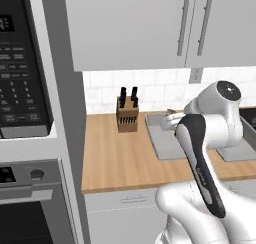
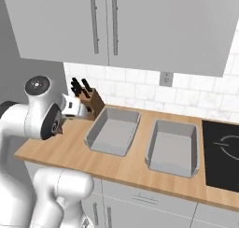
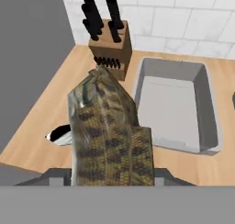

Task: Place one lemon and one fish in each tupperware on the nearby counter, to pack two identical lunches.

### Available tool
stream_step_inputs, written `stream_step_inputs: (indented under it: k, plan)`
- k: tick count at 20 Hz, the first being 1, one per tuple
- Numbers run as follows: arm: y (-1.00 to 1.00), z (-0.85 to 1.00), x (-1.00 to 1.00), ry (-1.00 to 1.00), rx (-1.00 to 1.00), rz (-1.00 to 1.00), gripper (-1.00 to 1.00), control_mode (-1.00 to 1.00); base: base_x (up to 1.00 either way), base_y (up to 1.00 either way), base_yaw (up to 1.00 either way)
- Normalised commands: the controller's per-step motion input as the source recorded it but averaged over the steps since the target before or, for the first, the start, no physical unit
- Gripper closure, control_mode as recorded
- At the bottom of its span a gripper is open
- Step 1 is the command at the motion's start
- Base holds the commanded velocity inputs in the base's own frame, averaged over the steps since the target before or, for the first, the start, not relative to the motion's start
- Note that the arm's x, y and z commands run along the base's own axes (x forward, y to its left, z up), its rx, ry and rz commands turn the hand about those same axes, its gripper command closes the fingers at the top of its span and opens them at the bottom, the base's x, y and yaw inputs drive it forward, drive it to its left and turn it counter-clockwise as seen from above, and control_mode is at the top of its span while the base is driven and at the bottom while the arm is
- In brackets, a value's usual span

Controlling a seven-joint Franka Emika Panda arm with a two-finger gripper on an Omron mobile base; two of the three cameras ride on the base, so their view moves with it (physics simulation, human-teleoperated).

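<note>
- Rendered home kitchen.
- Wooden counter (image 2: 70, 150) over grey drawers, white tile backsplash (image 2: 140, 89).
- Grey wall cabinets (image 2: 140, 26) with bar handles.
- Knife block (image 1: 127, 116), black cooktop (image 2: 221, 152).
- Microwave (image 1: 22, 63) above built-in oven (image 1: 30, 208).

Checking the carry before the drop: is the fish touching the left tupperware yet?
Apart. The hand view shows the fish held up at the pincer, raised above the counter, with the tupperware lying below it.
</note>
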Motion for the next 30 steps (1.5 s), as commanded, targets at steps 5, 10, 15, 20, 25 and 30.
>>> stream_step_inputs:
  k: [5, 10, 15, 20, 25, 30]
  plan:
    - [-0.11, -0.76, 1.00, 0.03, -0.04, -0.16, 1.00, -1.00, 0.00, 0.00, 0.00]
    - [-0.55, -0.39, 0.90, 0.08, 0.00, -0.01, 1.00, -1.00, 0.00, 0.00, 0.00]
    - [-0.53, -0.34, 0.83, 0.17, 0.00, 0.02, 1.00, -1.00, 0.00, 0.00, 0.00]
    - [-0.32, -0.45, 0.73, 0.13, 0.00, 0.01, 1.00, -1.00, 0.00, 0.00, 0.00]
    - [0.00, -0.38, 0.53, 0.15, 0.00, 0.00, 1.00, -1.00, 0.00, 0.00, 0.00]
    - [0.00, -0.36, 0.39, 0.07, 0.00, 0.01, 1.00, -1.00, 0.00, 0.00, 0.00]
